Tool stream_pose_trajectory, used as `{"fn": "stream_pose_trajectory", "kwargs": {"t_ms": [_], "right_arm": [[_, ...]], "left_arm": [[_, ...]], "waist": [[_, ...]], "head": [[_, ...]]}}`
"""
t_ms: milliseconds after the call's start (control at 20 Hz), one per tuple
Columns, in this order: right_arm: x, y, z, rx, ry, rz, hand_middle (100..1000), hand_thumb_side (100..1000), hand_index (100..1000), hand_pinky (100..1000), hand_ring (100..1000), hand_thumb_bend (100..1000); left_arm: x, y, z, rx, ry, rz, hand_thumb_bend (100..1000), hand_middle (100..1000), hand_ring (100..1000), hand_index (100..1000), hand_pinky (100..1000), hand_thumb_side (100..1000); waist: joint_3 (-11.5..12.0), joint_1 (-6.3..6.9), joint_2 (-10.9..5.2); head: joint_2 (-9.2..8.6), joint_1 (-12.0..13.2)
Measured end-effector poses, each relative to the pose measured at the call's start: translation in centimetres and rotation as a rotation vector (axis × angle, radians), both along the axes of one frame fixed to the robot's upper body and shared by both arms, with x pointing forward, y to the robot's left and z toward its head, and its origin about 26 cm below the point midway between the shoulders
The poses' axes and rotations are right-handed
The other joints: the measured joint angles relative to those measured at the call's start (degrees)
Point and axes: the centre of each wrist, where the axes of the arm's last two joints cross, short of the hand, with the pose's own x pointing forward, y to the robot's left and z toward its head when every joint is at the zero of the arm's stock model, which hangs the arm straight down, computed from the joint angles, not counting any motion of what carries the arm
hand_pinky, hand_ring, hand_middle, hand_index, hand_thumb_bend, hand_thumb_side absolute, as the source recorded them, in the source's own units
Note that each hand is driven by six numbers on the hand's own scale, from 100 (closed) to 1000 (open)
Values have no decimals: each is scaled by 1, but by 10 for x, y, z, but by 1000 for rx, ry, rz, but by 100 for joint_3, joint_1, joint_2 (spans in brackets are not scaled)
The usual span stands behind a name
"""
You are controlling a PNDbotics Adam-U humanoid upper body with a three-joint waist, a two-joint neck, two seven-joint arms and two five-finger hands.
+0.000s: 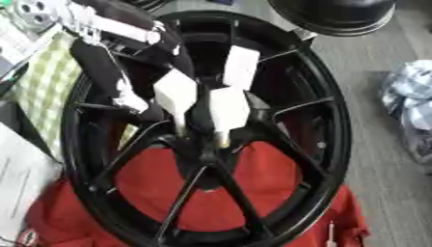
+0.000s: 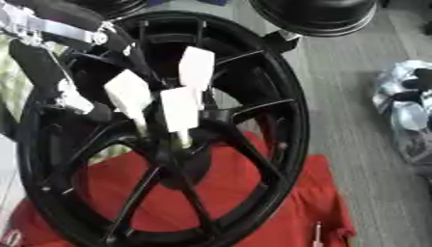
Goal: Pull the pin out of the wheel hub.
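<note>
One robot hand (image 1: 198, 99), my left, reaches down with white-tipped fingers near the pin (image 1: 221, 140) at the wheel hub (image 1: 207, 154); tugging off-axis could jam it or slip.

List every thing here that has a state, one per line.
Wheel: lying flat, on the red cloth.
Red cloth: spread under the wheel.
Left robot hand: fingers reaching down to the hub; whether they pinch anything is unclear.
Pin: not clearly visible at the hub.
Bundle: crumpled on the floor beside the wheel.
</note>
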Motion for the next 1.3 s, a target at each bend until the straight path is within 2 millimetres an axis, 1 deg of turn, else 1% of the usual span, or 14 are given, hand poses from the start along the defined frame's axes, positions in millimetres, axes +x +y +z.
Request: {"fn": "stream_pose_trajectory", "kwargs": {"t_ms": [150,300,350,450,550,650,700,850,1000,1050,1150,1200,1300], "right_arm": [[0,0,0,-1,1,-1,641,531,754,937,651,100],[0,1,-1,2,3,-1,641,532,754,937,652,100],[0,1,-1,5,4,-2,641,533,754,937,652,100],[0,1,-1,6,5,-4,642,532,754,938,652,100],[0,1,-1,6,9,-6,642,532,754,938,652,100],[0,1,-2,4,11,-11,642,533,755,938,653,100],[0,2,-2,4,12,-14,643,533,755,938,653,100],[0,2,-2,8,14,-17,643,532,755,939,654,100],[0,2,-2,7,15,-22,644,534,756,939,654,100],[0,2,-2,5,16,-24,645,534,756,939,655,100],[0,2,-3,4,18,-27,645,533,756,939,655,100],[0,2,-3,3,19,-28,645,533,757,939,656,100],[0,2,-3,0,20,-32,646,533,757,940,656,100]], "left_arm": [[4,-1,-3,2,7,-3,362,747,823,873,798,520],[6,-3,-6,3,17,-6,321,736,814,865,788,497],[7,-3,-7,1,20,-7,287,726,806,858,782,496],[8,-3,-7,-2,25,-7,250,710,791,849,771,492],[7,-3,-7,-7,31,-11,204,682,772,826,756,470],[7,-3,-7,-12,40,-13,175,629,736,793,735,444],[7,-3,-7,-16,45,-13,160,603,714,770,722,407],[6,-4,-6,-21,49,-13,100,514,633,685,686,355],[6,-5,-6,-29,58,-14,100,452,583,614,660,315],[5,-5,-6,-33,63,-14,100,430,565,589,643,282],[4,-5,-3,-47,70,-20,100,410,548,564,630,252],[4,-5,-2,-53,73,-20,100,395,532,545,611,189],[3,-4,2,-70,78,-19,100,360,512,500,586,195]], "waist": [[-33,-1,24],[-43,-1,26],[-43,0,28],[-43,2,33],[-41,3,40],[-39,4,42],[-38,5,43],[-37,5,51],[-36,0,60],[-35,-2,64],[-30,-2,66],[-28,-2,66],[-15,-3,67]], "head": [[-24,6],[-31,27],[-31,35],[-31,48],[-31,50],[-31,52],[-31,53],[-31,56],[-31,58],[-30,60],[-29,65],[-28,68],[-26,73]]}}
